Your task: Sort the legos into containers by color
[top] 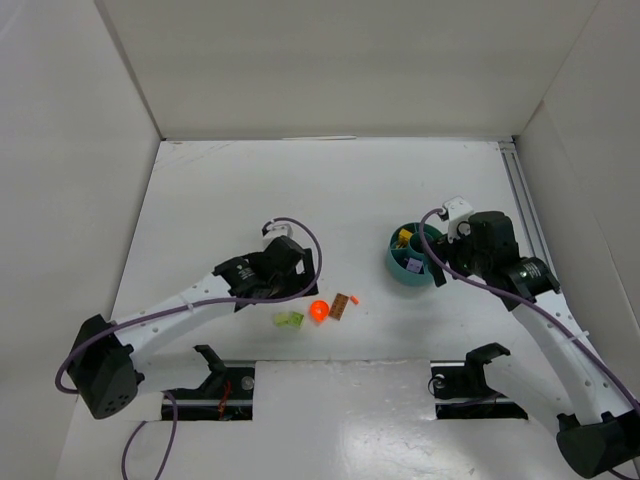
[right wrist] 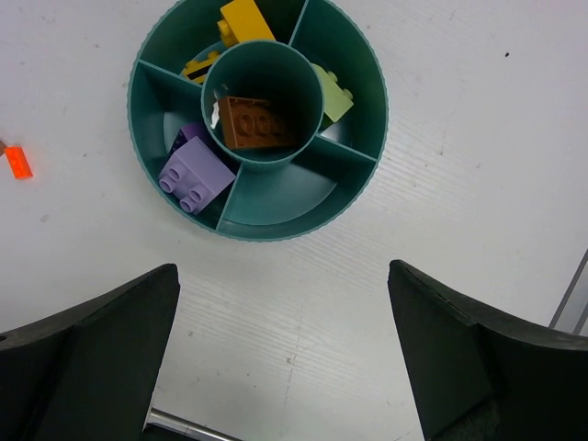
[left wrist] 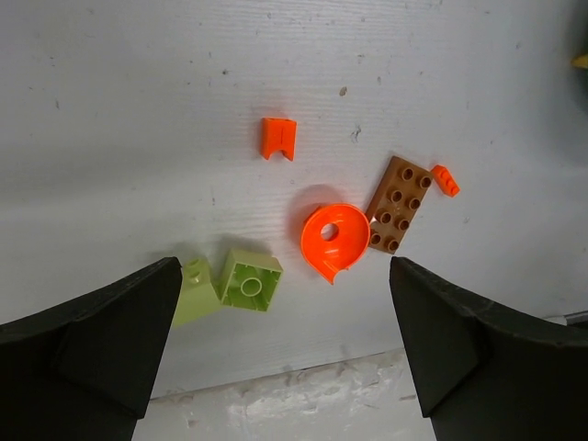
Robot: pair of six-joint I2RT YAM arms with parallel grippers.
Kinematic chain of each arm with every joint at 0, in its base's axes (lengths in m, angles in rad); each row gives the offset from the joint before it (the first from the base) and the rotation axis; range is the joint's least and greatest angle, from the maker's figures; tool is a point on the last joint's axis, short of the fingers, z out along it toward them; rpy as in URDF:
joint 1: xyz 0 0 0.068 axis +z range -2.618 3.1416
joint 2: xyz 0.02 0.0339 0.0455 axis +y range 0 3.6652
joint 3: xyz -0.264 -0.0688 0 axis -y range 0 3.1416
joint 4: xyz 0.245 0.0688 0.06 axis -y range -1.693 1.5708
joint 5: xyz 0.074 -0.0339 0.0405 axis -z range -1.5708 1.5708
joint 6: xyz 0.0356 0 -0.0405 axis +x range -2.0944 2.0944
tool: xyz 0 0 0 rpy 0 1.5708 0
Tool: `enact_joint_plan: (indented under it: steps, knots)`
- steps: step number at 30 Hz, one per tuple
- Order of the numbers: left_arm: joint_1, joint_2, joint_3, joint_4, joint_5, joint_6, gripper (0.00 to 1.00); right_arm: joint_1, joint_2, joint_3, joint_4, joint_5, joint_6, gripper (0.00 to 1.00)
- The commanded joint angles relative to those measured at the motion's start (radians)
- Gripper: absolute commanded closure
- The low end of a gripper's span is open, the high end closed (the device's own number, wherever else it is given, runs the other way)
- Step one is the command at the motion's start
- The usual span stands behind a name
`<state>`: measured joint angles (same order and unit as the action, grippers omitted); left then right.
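Left tool (left wrist: pixel 285 272), spread wide and empty, hovers over 6 loose legos (left wrist: pixel 278 138) mid-frame, lime bricks (left wrist: pixel 250 283) lower left, likely choosing 1. Right tool (right wrist: pixel 283 272), likewise spread, hovers over the teal bowl (right wrist: pixel 380 138), upper frame, already holding sorted bricks (right wrist: pixel 195 175).

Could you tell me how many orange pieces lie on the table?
3: round piece beside the brown plate, bit by the plate's corner, clip up-left. Others may be hidden.

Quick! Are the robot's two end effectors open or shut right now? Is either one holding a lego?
Left end effector: open, holding nothing.
Right end effector: open, holding nothing.
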<state>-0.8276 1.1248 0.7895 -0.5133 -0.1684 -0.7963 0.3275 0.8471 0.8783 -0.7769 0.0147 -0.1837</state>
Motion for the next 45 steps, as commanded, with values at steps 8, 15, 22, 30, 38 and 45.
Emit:
enact_joint_plan:
  steps: [8,15,22,30,38,45]
  knots:
    - [-0.051,0.125,-0.001,0.075,-0.092,-0.067,0.17,-0.005,-0.013,0.008,0.027,-0.025,-0.019,0.00]
    - [-0.051,0.236,0.019,0.130,-0.123,-0.058,0.31,-0.005,-0.022,0.008,0.027,-0.016,-0.019,0.00]
    - [-0.051,0.299,0.005,0.142,-0.132,-0.058,0.44,-0.005,-0.031,0.008,0.027,-0.005,-0.010,0.00]
    - [-0.051,0.342,0.005,0.173,-0.151,-0.058,0.47,-0.005,-0.031,0.008,0.027,-0.005,-0.010,0.00]
    - [-0.051,0.397,0.017,0.173,-0.171,-0.058,0.61,-0.005,-0.031,0.008,0.027,0.004,-0.010,0.00]
    - [-0.051,0.406,0.027,0.173,-0.171,-0.049,0.88,-0.005,-0.040,0.008,0.027,0.004,-0.010,0.00]
